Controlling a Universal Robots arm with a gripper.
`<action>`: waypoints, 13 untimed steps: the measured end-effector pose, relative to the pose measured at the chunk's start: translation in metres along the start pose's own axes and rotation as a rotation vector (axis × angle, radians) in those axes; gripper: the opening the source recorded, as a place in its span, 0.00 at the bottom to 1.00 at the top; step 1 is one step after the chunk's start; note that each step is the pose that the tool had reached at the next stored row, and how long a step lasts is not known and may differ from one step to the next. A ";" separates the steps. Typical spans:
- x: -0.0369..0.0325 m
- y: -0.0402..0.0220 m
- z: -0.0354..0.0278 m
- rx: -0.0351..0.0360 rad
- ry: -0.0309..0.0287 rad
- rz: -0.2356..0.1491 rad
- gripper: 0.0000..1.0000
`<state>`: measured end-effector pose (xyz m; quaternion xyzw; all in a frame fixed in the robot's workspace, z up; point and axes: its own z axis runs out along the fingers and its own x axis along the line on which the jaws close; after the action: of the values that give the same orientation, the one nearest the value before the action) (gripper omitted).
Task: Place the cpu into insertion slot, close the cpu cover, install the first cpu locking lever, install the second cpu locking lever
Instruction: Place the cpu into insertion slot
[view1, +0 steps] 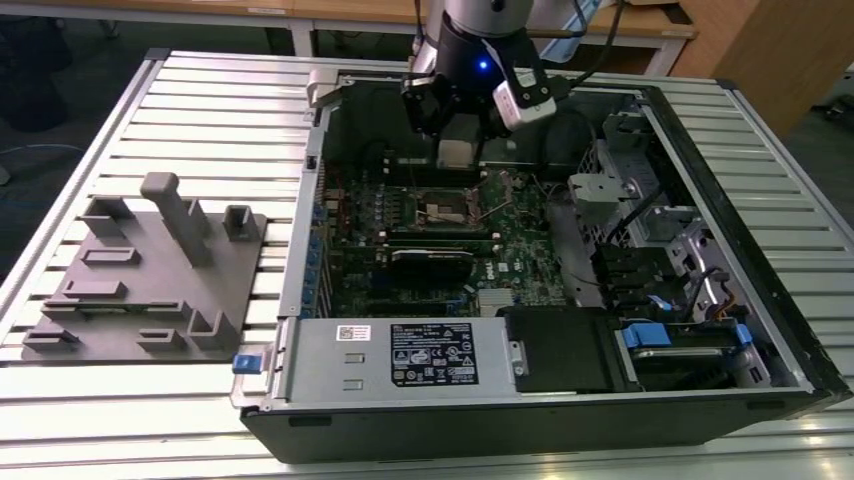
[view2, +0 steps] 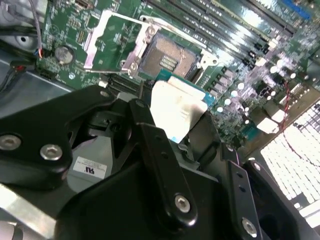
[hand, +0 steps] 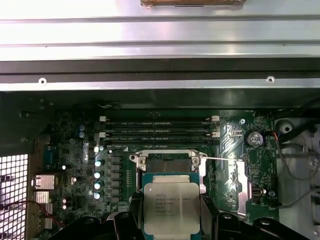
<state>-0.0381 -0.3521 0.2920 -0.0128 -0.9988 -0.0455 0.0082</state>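
The hand (hand: 171, 222) clamps the cpu (hand: 171, 205), its printed face showing, near the open insertion slot (hand: 169, 162).

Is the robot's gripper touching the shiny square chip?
Touching. In the first wrist view, the gripper presses its black fingers against both sides of the cpu.

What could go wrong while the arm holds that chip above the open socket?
The cpu is gripped only by its edges in the gripper, so it might slip and fall onto the green board. Lowered tilted or offset, it could catch the rim of the insertion slot or the open cpu cover.
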 end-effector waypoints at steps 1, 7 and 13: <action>0.0000 0.0000 0.0001 0.0001 0.0001 0.000 0.54; 0.0000 -0.0002 0.0022 -0.0001 0.0000 0.000 0.54; 0.0001 -0.0006 0.0062 0.0003 0.0002 0.000 0.54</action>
<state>-0.0383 -0.3522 0.2857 -0.0128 -0.9989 -0.0454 0.0083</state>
